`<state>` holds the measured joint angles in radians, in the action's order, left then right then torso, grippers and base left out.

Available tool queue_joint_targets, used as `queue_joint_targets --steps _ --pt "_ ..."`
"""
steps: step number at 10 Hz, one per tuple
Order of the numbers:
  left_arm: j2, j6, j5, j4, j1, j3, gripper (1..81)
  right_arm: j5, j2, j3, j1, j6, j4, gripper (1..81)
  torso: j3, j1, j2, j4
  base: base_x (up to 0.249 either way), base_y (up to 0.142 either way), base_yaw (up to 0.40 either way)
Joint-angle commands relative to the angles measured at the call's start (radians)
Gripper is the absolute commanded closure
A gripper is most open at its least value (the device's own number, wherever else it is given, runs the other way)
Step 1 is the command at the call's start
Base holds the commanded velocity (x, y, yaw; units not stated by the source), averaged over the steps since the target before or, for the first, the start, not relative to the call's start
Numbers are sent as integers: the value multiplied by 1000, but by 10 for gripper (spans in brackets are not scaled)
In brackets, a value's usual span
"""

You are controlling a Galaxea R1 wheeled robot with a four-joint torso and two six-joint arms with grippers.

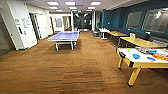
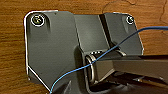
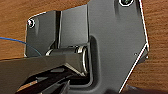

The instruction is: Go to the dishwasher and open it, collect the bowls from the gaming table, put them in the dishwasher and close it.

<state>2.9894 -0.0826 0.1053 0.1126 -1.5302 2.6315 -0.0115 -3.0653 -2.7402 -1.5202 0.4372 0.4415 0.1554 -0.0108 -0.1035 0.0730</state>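
1. head view: the bench (image 1: 140, 65), white top on yellow legs, stands at the right edge on brown carpet (image 1: 75, 72); its long axis runs off to the right, its black-slotted end facing left.
2. two blue bowls (image 1: 136, 56) lie on it, near that end.
3. a ping-pong table (image 1: 64, 36) stands farther back.
4. wrist views: carpet under each arm; each tool's state cannot be told.

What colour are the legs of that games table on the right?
Yellow, like its sides; the gaming table shows best in the head view.
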Motion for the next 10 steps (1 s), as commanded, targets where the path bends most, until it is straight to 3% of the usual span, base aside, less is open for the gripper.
queue_joint_targets --steps 1,10 --pt "1 1 -52 15 37 -5 10 65 -5 5 44 5 -3 10 0 0 0 0 190 0 0" --pt "10 1 -52 16 37 -5 10 64 -5 7 44 5 -4 10 0 0 0 0 191 0 0"
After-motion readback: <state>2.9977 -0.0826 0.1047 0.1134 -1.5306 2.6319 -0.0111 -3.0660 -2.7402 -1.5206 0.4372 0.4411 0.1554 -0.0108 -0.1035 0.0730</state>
